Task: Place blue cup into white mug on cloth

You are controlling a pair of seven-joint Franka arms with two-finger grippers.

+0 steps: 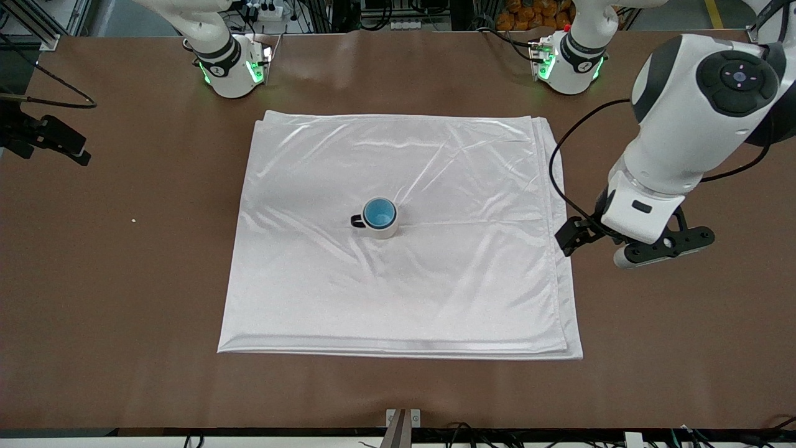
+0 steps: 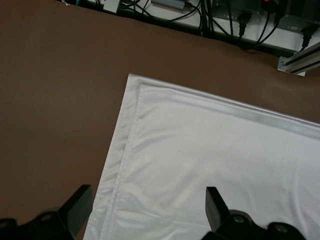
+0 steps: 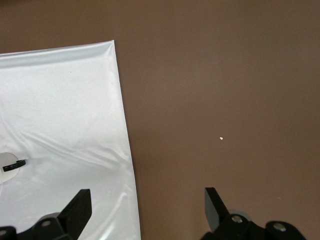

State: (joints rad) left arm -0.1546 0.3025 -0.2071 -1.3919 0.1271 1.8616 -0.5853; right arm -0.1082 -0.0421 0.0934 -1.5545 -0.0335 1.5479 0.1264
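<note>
The blue cup [image 1: 379,213] sits inside the white mug [image 1: 384,231], which stands upright near the middle of the cloth [image 1: 435,286], its black handle toward the right arm's end. My left gripper [image 1: 659,246] is open and empty above the table beside the cloth's edge at the left arm's end. Its wrist view shows the open gripper [image 2: 147,210] over a cloth corner [image 2: 210,150]. My right gripper [image 3: 147,205] is open and empty above the cloth's edge [image 3: 65,115] at the right arm's end. It is partly out of the front view. The mug's [image 3: 6,161] edge shows in that wrist view.
The brown table [image 1: 684,348] surrounds the cloth. A small white speck [image 1: 134,219] lies on the table toward the right arm's end and also shows in the right wrist view [image 3: 221,138]. My black right gripper and its cable hang above that end.
</note>
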